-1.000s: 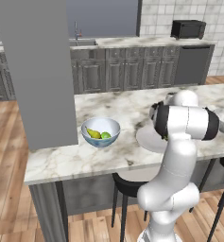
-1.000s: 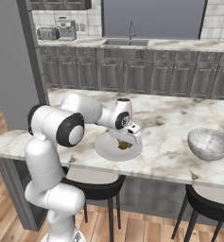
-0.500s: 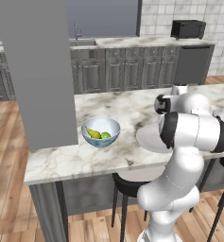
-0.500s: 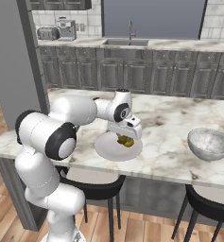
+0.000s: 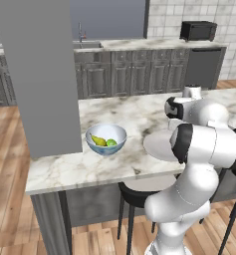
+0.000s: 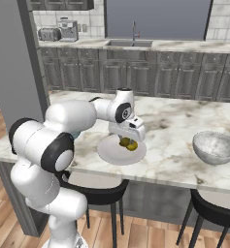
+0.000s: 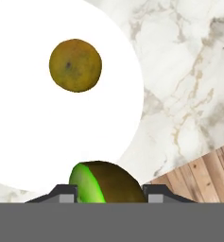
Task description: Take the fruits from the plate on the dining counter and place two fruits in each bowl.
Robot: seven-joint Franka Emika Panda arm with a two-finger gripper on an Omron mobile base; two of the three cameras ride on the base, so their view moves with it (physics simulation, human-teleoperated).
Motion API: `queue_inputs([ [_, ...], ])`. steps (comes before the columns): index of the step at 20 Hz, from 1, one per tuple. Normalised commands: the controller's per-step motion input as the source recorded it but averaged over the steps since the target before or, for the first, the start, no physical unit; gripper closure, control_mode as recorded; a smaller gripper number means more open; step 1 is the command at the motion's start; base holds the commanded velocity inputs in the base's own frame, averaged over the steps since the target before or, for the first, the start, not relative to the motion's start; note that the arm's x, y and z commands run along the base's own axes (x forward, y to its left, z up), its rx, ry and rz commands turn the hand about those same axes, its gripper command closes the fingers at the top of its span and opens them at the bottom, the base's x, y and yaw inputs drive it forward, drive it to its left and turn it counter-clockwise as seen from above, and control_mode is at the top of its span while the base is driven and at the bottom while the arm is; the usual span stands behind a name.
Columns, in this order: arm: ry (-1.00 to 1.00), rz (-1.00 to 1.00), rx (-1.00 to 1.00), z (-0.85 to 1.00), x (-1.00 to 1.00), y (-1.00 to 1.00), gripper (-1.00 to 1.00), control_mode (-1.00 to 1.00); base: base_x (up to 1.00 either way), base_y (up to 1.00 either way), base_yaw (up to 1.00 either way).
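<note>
Left base view: blue bowl (image 5: 106,139) on the worktop (image 5: 64,167) has a pear (image 5: 97,141) and a lime-green fruit (image 5: 111,143) in it.

Right base view: gripper (image 6: 128,143) low over the plate (image 6: 111,152); grey bowl (image 6: 215,147) sits far right.

Hand view: fingers (image 7: 66,193) narrowed around a green fruit (image 7: 104,182), brown fruit (image 7: 75,64) beyond.

Risk: an off-centre grip could let the round fruit slip out on the lift.

Yellow-brown fruit (image 7: 75,65) on white plate (image 7: 28,142); lime-green fruit (image 7: 104,183) (half shadowed) between fingertips; pear (image 5: 97,141) in bowl (image 5: 106,140)

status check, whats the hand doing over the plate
Hand shut on lime-green fruit over plate. Yellow-brown fruit left on plate. Nothing in the way.
</note>
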Motion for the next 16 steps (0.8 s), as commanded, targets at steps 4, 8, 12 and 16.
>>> queue_inputs([
  [4,0.00,0.00,0.00,0.00,0.00,0.00,1.00,-1.00,0.00,0.00,0.00],
  [8,0.00,0.00,0.00,0.00,0.00,0.00,1.00,-1.00,0.00,0.00,0.00],
  [12,0.00,0.00,0.00,0.00,0.00,0.00,1.00,-1.00,0.00,0.00,0.00],
  [16,0.00,0.00,0.00,0.00,-0.02,0.00,1.00,1.00,-0.03,-0.25,-0.04],
])
